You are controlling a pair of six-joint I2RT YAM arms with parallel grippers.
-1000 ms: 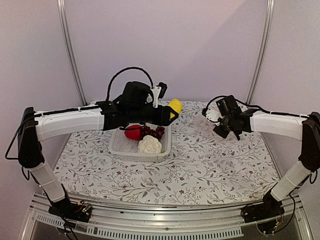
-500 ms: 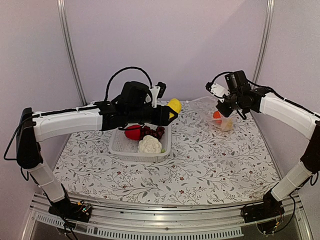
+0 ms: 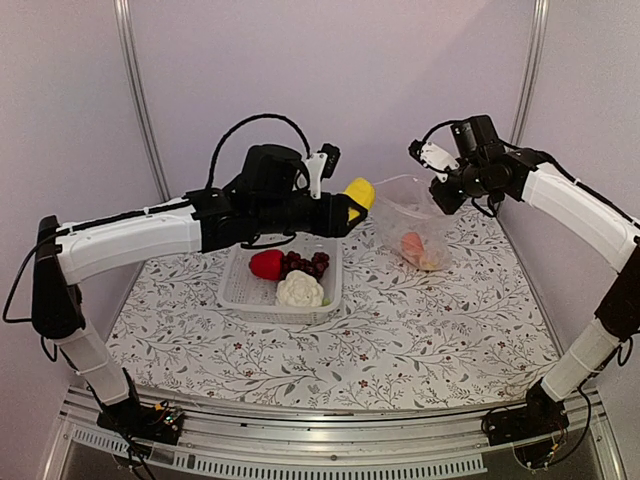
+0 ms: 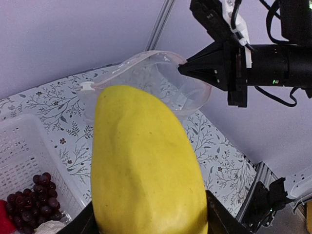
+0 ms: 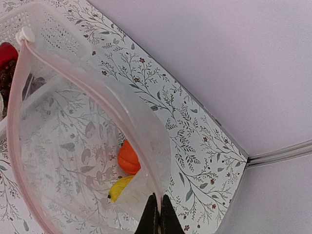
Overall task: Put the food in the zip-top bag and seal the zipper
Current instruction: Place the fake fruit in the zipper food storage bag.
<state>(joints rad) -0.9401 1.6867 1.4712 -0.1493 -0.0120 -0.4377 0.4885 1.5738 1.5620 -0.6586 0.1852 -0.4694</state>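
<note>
**Left gripper** (image 3: 346, 207): closed on the yellow fruit (image 3: 359, 191) and holding it in the air, above the basket's far right corner and just left of the bag's mouth. Judged to be the carry stage, lined up for a drop into the bag.

**Right gripper** (image 3: 438, 196): pinched tight on the bag's (image 3: 410, 228) upper rim. It lifts that edge so the mouth gapes toward the left arm while the bag's body sags to the table (image 3: 420, 330). The hold appears meant to keep the opening wide and steady.

**Zipper** (image 5: 15, 122): unsealed. The pinkish strip bows in a wide loop, with a white tab (image 5: 24, 35) at its far end.

**In the bag:** an orange piece (image 5: 128, 158) and a yellow piece (image 5: 119, 187), both settled at the low end.

**In the basket** (image 3: 240, 300): a red fruit (image 3: 266, 265), grapes (image 3: 305, 265) and a cauliflower (image 3: 300, 290), not yet moved.

**Hard to make out:**
- The fruit fills the left wrist view, so only dark finger tips show at the bottom edge.
- From above, the bag's contents show only as a pinkish-orange piece and a smaller yellowish one.
- A pale shape beside the yellow piece cannot be identified.
- The zipper runs off the lower edge of the right wrist view.
- The basket is cropped in both wrist views.
- Whether the fruit is already over the mouth or just short of it cannot be told.
</note>
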